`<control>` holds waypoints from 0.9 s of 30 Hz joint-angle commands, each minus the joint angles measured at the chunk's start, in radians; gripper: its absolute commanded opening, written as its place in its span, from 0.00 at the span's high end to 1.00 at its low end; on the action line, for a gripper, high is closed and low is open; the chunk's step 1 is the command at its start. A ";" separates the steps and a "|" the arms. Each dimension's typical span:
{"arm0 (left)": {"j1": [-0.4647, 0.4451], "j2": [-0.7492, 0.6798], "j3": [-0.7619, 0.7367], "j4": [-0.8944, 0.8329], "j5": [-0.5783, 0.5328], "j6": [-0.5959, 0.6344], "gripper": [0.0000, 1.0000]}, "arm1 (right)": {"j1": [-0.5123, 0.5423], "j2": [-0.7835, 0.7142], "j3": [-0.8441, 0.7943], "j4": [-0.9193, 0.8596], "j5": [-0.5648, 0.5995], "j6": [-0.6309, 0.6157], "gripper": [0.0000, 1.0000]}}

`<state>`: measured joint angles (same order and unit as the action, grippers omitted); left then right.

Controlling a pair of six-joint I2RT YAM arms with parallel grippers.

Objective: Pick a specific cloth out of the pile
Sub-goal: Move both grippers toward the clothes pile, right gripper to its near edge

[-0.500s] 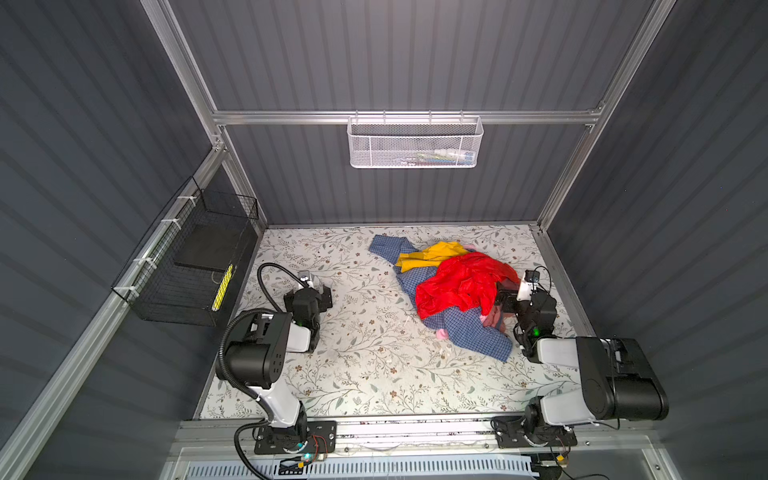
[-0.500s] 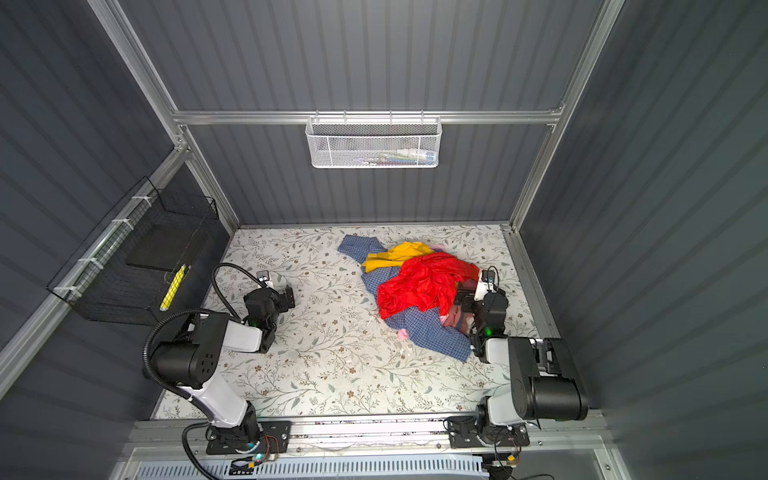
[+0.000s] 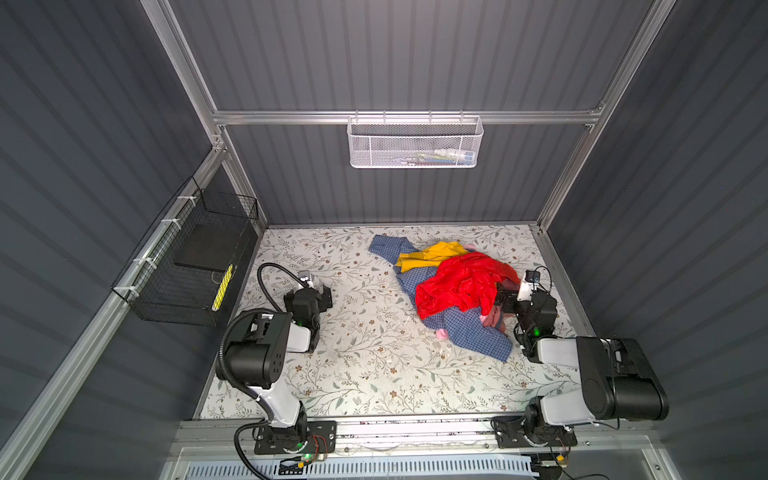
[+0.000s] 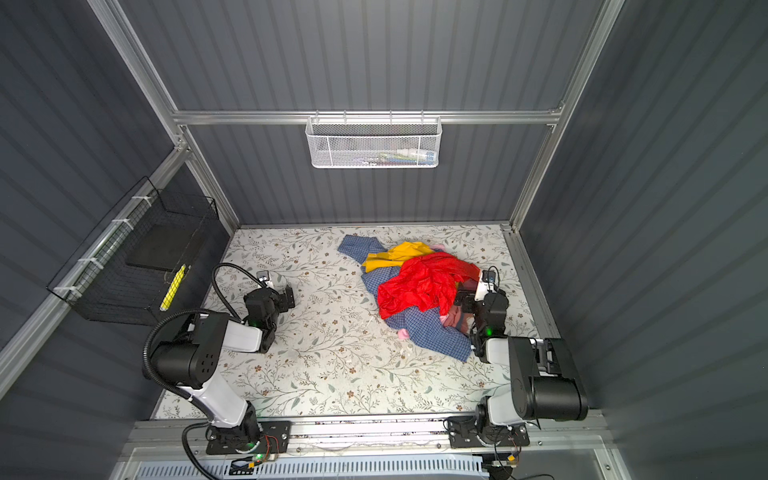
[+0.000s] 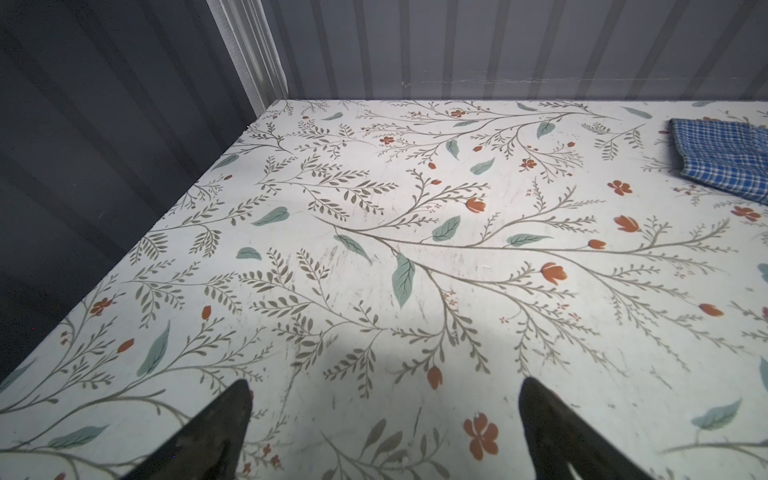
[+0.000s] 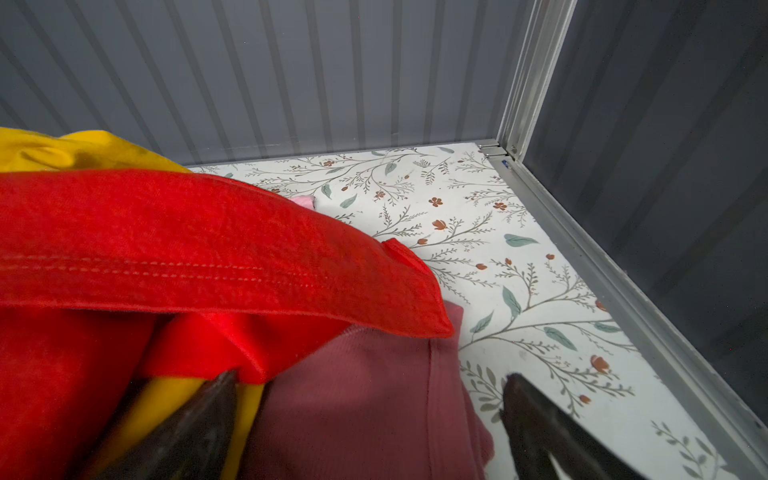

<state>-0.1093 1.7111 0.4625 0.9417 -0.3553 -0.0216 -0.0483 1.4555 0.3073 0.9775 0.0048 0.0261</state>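
Gray ribbed walls stand around a desk [image 3: 353, 374] printed with leaves and little flowers. On its right side lies the pile [image 3: 449, 299]: a shiny red garment [image 3: 461, 282] on top, a mustard yellow one [image 3: 428, 255] behind it and a blue checked shirt [image 3: 469, 336] underneath. The cloth [image 3: 441, 333] is light pink. Only a bit of it peeks out from under the checked shirt at the near edge.

The right pincer [image 6: 370, 377] is spread wide at the pile's right edge. A dusty-rose piece [image 6: 365, 415] lies between its fingers, not squeezed. The left pincer [image 5: 384, 386] is spread wide too, over bare desk, well apart from the pile. Things in the white mesh basket [image 3: 374, 145] are too small to read.
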 commanded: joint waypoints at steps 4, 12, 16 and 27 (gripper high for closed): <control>0.008 0.007 -0.006 0.003 -0.013 0.006 0.00 | -0.005 0.005 0.020 -0.003 -0.014 0.011 0.01; 0.008 -0.025 0.021 -0.069 0.009 0.016 0.00 | -0.013 -0.051 0.024 -0.046 0.012 0.036 0.01; 0.008 -0.122 0.331 -0.720 -0.017 -0.082 0.00 | -0.064 -0.227 0.188 -0.546 0.019 0.162 0.01; -0.056 -0.180 0.599 -0.989 0.176 -0.215 0.00 | -0.096 -0.404 0.542 -1.171 -0.326 0.252 0.01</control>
<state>-0.1257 1.5440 1.0378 0.0875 -0.2379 -0.1894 -0.1432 1.0729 0.8036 0.0284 -0.1898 0.2386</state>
